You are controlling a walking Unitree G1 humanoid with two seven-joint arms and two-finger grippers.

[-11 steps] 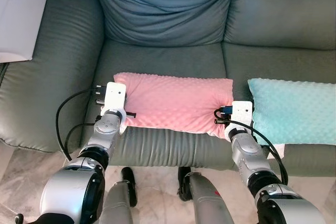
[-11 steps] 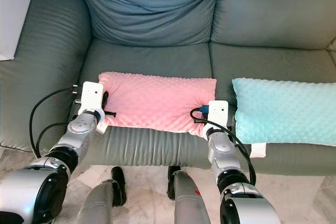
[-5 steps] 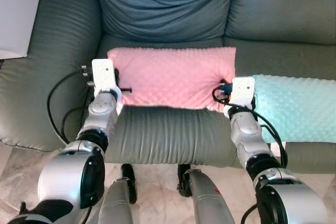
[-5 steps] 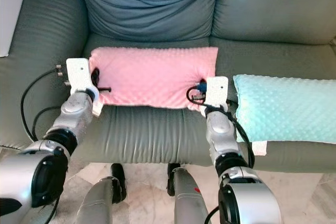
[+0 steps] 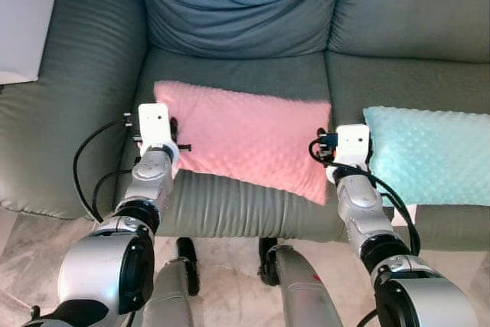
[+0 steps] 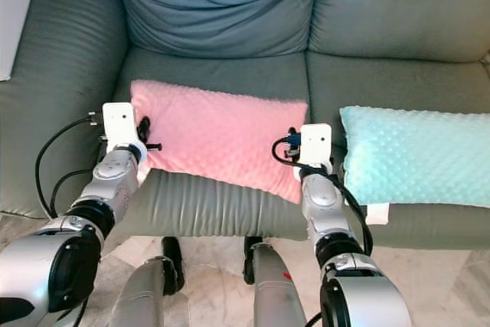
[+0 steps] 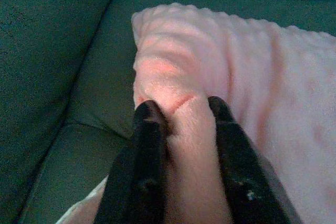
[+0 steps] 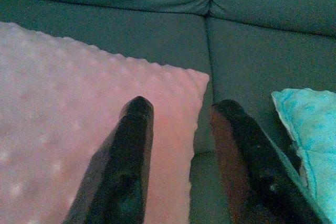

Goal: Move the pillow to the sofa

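Note:
The pink dimpled pillow (image 5: 245,139) lies across the left seat of the grey-green sofa (image 5: 237,74), its right corner sagging toward the seat's front edge. My left gripper (image 7: 181,114) is shut on a bunched fold at the pillow's left end, seen beside the left wrist camera (image 5: 155,124). My right gripper (image 8: 181,124) stands open at the pillow's right corner, its two black fingers (image 8: 126,156) spread apart above the fabric without pinching it.
A teal dimpled pillow (image 5: 429,155) lies on the right seat, close to my right wrist (image 5: 352,143). A blue back cushion (image 5: 237,5) leans behind the pink pillow. A white object (image 5: 23,21) rests on the left armrest. Marble floor (image 5: 31,266) lies below.
The pillow now lies slanted on the seat, right end lowest. My right gripper has opened and let go; the left still pinches its end.

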